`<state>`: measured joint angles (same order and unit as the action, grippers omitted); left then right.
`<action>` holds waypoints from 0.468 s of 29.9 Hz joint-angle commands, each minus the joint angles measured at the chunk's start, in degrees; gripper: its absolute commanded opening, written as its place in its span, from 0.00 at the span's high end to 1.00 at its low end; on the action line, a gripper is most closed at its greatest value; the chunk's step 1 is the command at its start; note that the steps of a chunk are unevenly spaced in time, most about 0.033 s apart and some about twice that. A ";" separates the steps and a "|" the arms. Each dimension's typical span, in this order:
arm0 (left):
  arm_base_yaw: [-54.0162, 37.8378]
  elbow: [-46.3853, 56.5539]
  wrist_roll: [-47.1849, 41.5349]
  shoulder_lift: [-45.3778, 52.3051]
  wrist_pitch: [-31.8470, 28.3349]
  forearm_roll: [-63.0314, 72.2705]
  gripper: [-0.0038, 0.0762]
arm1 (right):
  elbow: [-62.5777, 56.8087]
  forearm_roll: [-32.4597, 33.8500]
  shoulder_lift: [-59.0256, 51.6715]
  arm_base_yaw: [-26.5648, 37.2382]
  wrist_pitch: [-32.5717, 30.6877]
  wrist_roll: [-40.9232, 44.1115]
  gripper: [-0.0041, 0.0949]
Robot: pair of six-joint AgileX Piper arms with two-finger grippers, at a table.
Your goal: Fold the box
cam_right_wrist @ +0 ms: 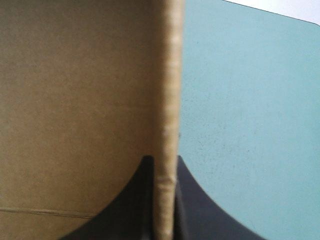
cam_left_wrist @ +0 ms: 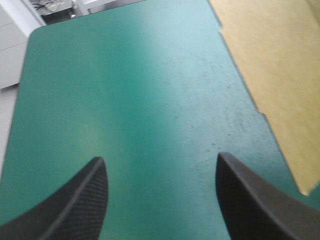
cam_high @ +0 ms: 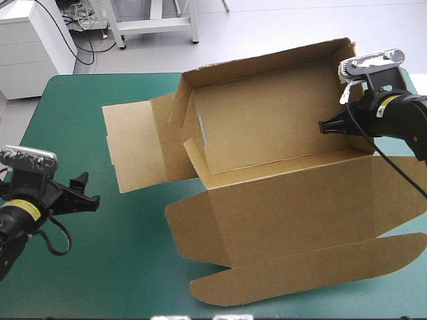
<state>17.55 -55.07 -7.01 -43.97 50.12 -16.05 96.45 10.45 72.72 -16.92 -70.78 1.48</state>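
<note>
The table with the teal-green cover takes up pretty much everything. Most of its middle and right side is covered by the big brown cardboard box, a cut sheet that's only half built. The far part stands up as an open tray with its walls raised. The lid panel lies flat toward the near edge, with a long rounded flap at the very front. One more side flap lies flat on the cover to the tray's left.

The right gripper is at the tray's right end wall, black fingers pinched on that wall's top edge with the board sandwiched between them. The left gripper hangs over bare cover near the table's left edge, fingers spread wide, holding nothing and well apart from the box.
</note>
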 commanded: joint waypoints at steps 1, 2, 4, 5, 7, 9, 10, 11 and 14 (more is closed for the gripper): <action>-0.14 -8.72 -2.15 -6.04 3.35 -8.05 0.49 | 1.84 0.61 -1.67 0.08 3.70 0.48 0.98; -0.13 -9.94 -2.94 -7.45 4.75 -10.06 0.51 | 1.84 0.61 -1.67 0.08 3.70 0.48 0.98; -1.18 -12.38 -3.28 -10.99 6.97 -13.21 0.51 | 1.84 0.61 -1.67 0.08 3.70 0.48 0.98; -2.15 -13.38 -3.28 -12.81 7.91 -14.33 0.51 | 1.84 0.61 -1.67 0.08 3.70 0.48 0.98; -4.80 -14.98 -2.78 -16.41 9.38 -14.75 0.51 | 1.84 0.61 -1.67 0.08 3.70 0.48 0.98; -8.65 -16.31 -1.69 -19.49 10.33 -13.65 0.51 | 1.84 0.61 -1.67 0.08 3.70 0.48 0.98; -10.82 -16.78 -0.33 -20.98 10.48 -12.39 0.51 | 1.84 0.61 -1.67 0.08 3.70 0.48 0.98; -13.11 -16.93 1.07 -22.40 10.36 -10.58 0.51 | 1.84 0.61 -1.67 0.08 3.70 0.48 0.98; -19.72 -16.93 4.40 -26.17 9.79 -4.27 0.51 | 1.84 0.61 -1.67 0.08 3.70 0.48 0.98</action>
<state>3.12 -70.08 -5.21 -68.10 61.77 -24.25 96.45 10.56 72.72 -16.92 -70.78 1.48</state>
